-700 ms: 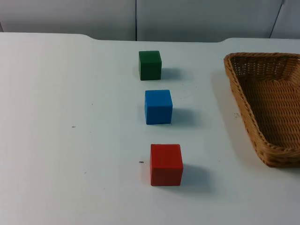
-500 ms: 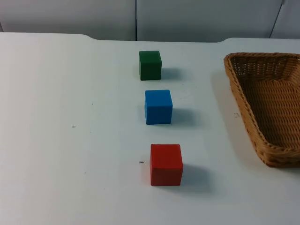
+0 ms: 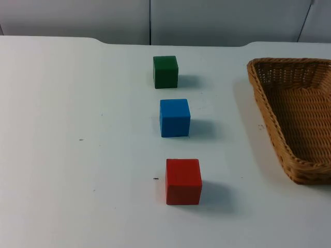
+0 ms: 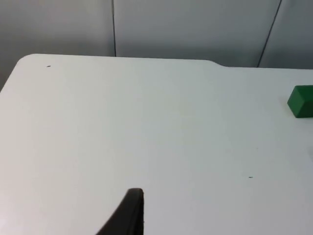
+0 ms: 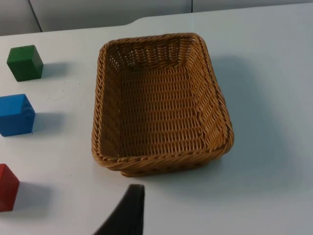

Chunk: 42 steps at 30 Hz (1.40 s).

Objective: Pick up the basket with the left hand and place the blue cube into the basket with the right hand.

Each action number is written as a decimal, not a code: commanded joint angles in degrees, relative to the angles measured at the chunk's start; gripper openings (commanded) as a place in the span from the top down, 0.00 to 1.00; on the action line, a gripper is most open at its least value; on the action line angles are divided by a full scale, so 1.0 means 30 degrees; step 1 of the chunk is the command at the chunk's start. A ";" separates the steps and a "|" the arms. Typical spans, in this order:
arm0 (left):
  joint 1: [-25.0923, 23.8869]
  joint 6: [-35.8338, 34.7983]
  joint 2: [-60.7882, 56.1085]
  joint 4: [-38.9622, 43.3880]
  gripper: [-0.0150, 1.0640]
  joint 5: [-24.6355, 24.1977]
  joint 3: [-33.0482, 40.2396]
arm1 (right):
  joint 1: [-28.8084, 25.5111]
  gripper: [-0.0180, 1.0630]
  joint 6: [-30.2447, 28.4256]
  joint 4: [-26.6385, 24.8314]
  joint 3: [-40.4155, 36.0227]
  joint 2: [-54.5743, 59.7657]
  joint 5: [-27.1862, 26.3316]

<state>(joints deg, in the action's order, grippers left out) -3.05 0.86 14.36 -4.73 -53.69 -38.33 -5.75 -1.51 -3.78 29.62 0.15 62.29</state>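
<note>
From the top view I have three cubes standing in a line down the middle of the white table (image 3: 77, 93): the green cube (image 3: 165, 72) farthest from me, the blue cube (image 3: 175, 118) in the middle, and the red cube (image 3: 183, 181) nearest. They are set apart from one another, none touching. The wicker basket (image 3: 295, 119) sits on the table off to the right of the cubes, well apart from the blue cube, upright with its opening facing up. The grey partition wall (image 3: 207, 20) closes off the far edge of the table.

Through the left wrist view I look out over a bare stretch of table toward the wall, with the green cube (image 4: 301, 101) at the edge of the frame. One black fingertip (image 4: 128, 215) of the left gripper hangs above the table, with nothing near it. I see just that one finger, so I cannot tell how far this claw is open.

Through the right wrist view I look down on the basket (image 5: 161, 100), which lies just beyond the right gripper's black fingertip (image 5: 126, 213). Beside the basket stand the green cube (image 5: 25, 62), the blue cube (image 5: 16, 114) and the red cube (image 5: 7, 188), each resting on the table by itself. Again one finger shows, so I cannot tell how wide this claw stands.
</note>
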 commanded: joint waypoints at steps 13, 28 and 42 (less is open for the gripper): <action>0.0038 0.7815 0.9172 -0.9728 0.06 0.3115 -0.3716 | -0.0146 0.01 -0.0006 0.0163 -0.0167 -0.0051 -0.0169; 0.1707 1.6106 1.8149 -2.0340 0.06 0.3523 -0.4580 | -0.0146 0.01 -0.0006 0.0163 -0.0167 -0.0051 -0.0169; 0.7205 1.6529 2.6758 -2.0367 0.06 0.5564 -0.8253 | -0.0146 0.01 -0.0006 0.0197 -0.0167 -0.0051 -0.0169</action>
<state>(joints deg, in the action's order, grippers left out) 17.39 50.35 92.83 -64.84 -37.26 -61.66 -5.75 -1.51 -3.55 29.62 0.15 62.29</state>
